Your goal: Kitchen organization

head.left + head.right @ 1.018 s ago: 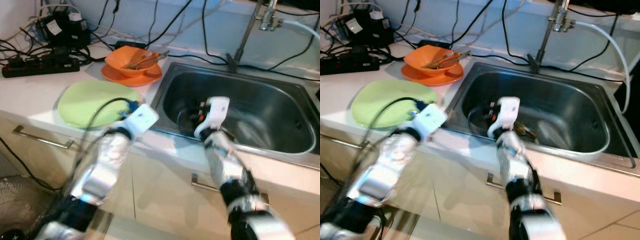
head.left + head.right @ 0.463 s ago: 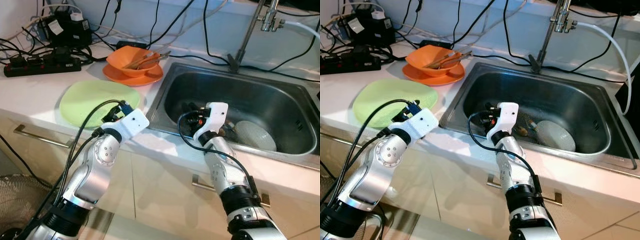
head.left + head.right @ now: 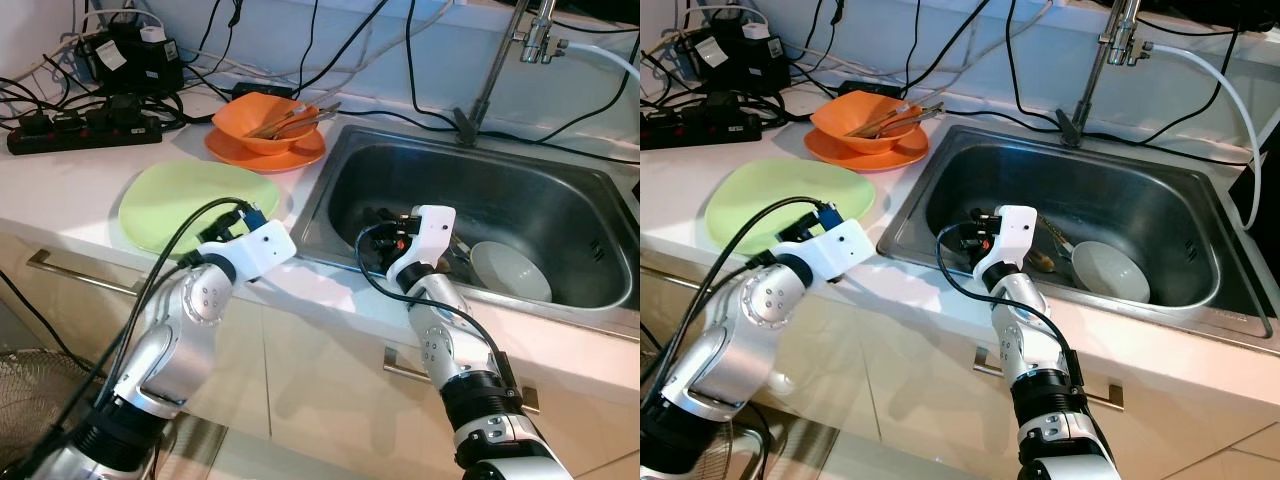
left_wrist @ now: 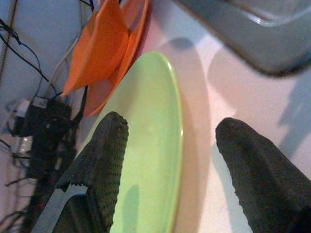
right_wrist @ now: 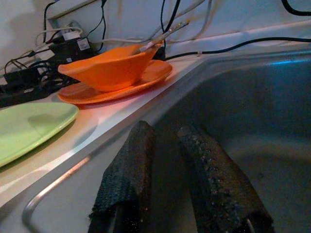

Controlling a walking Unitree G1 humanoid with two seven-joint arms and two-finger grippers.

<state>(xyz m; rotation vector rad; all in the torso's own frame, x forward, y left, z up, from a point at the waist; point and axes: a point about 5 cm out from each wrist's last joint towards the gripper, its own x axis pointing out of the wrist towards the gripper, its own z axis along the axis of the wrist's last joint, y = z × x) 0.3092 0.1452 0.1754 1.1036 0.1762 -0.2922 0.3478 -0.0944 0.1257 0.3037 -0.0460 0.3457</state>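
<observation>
- The white worktop (image 3: 70, 200) runs across the scene, with a steel sink (image 3: 560, 190) set into its right half and a tap (image 3: 500, 60) rising at the sink's far edge.
- A tangle of black cables and a power strip (image 3: 80, 130) sits at the far left of the worktop.
- A light green plate (image 3: 180, 205) lies flat on the worktop, just left of the sink and near the front edge.
- Farther back, an orange bowl (image 3: 262, 122) rests on an orange plate (image 3: 262, 152), with utensils (image 3: 300, 118) lying in the bowl.
- A white bowl (image 3: 512, 270) sits upright in the sink bottom, toward its right side, with a few small dark items (image 3: 1048, 255) just to its left that I cannot make out.
- My left gripper (image 4: 167, 165) hovers at the green plate's near right rim, fingers spread wide with the rim between them, gripping nothing.
- My right gripper (image 5: 167, 174) is just above the sink at its near left side, fingers almost together with a narrow gap, holding nothing.
- My judgement: the tidying looks barely begun. Dishes are on the worktop and in the sink, and neither set of my fingers carries anything. Taking hold of the green plate seems the step in hand; the orange set and the sink items are left.
</observation>
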